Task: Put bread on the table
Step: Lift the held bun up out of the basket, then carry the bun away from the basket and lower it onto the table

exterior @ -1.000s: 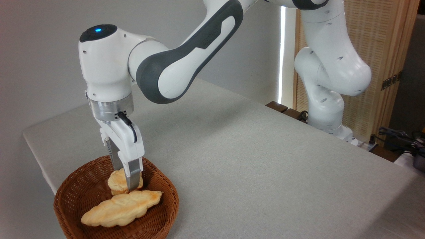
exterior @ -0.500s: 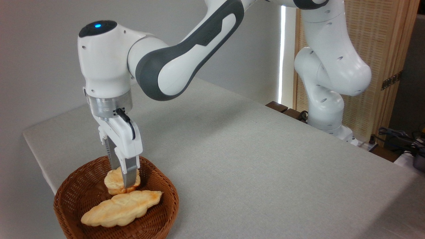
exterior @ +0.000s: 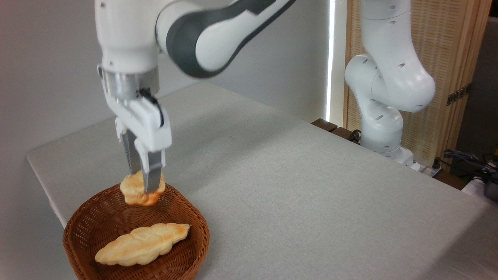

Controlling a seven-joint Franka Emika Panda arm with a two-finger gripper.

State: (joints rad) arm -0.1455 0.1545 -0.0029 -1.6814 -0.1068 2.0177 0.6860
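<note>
**Gripper clamped on the bun, clear of the basket floor**

The gripper (exterior: pixel 144 186) pointed straight down, its two fingers (exterior: pixel 152 177) pinched on the bread (exterior: pixel 136 190) from either side. The bun hung in the air above the back part of the wicker basket (exterior: pixel 194 249), touching neither the weave nor the long twisted loaf (exterior: pixel 142 244) that lay across the basket floor. Slight blur on the wrist and upper arm (exterior: pixel 218 35); the fingers themselves read sharp enough.

The bun sat low in the grip: most of it showed below and to the left of the near finger, orange toasted underside facing down. Hold looked adequate but not deep.

Open grey table (exterior: pixel 311 186) lay to the right of the basket, bare and wide.

Judgement on the step in hand, the carry out of the basket:
- Bun bottom seemed roughly level with the rim, so I would gain more height before travelling sideways, or the rim could knock it.
- Move right at an even pace; a jerk could swing a soft piece out of a shallow pinch.
- Lower until the bun rests on the cloth before parting the fingers, well away from the basket wall so it cannot roll against it.
- Keep squeeze steady; it looked soft enough to crush.
</note>
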